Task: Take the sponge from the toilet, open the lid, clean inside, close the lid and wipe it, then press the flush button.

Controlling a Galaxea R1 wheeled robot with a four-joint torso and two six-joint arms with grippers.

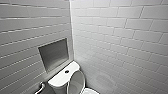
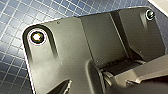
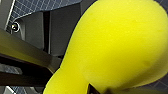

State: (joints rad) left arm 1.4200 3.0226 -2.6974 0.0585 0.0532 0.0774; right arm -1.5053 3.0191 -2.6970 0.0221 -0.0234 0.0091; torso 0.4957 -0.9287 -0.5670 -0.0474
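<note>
The white toilet stands in the corner at the bottom of the head view. Its flush button is a small dark round spot on the flat tank cover. The oval lid stands raised against the tank, and a bit of the bowl rim shows below it. The bright yellow sponge looms large and close in the right wrist view. My right gripper is shut on it, and a dark fingertip shows at its edge. My left gripper stands open and holds nothing.
White tiled walls meet in a corner right behind the tank. A grey recessed niche sits in the left wall above the tank. A chrome fitting shows left of the toilet. Blue small-tile floor lies under the left arm.
</note>
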